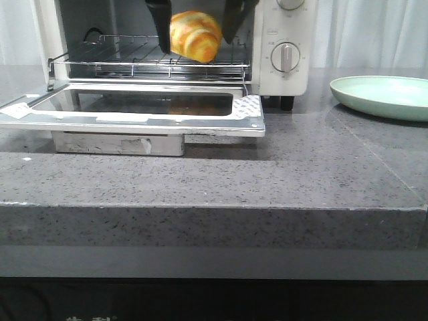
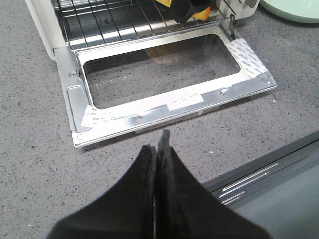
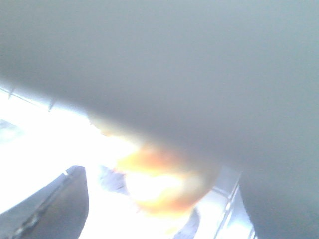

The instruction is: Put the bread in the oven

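The golden striped bread [image 1: 195, 36] is inside the white oven [image 1: 289, 30], at or just above the wire rack [image 1: 134, 65]. My right gripper [image 1: 198, 28] reaches into the oven, one black finger on each side of the bread. The blurred right wrist view shows the bread [image 3: 167, 186] with a gap to each finger, so the jaws look open. The oven's glass door [image 1: 249, 114] lies folded down flat. My left gripper [image 2: 158, 145] is shut and empty over the counter in front of the door [image 2: 174, 105]. It sees a bit of bread [image 2: 202, 14].
A pale green plate [image 1: 384, 97] sits on the grey counter to the right of the oven, also in the left wrist view [image 2: 294, 7]. The oven's dials [image 1: 285, 57] face forward. The counter's front edge [image 1: 214, 207] runs below the door.
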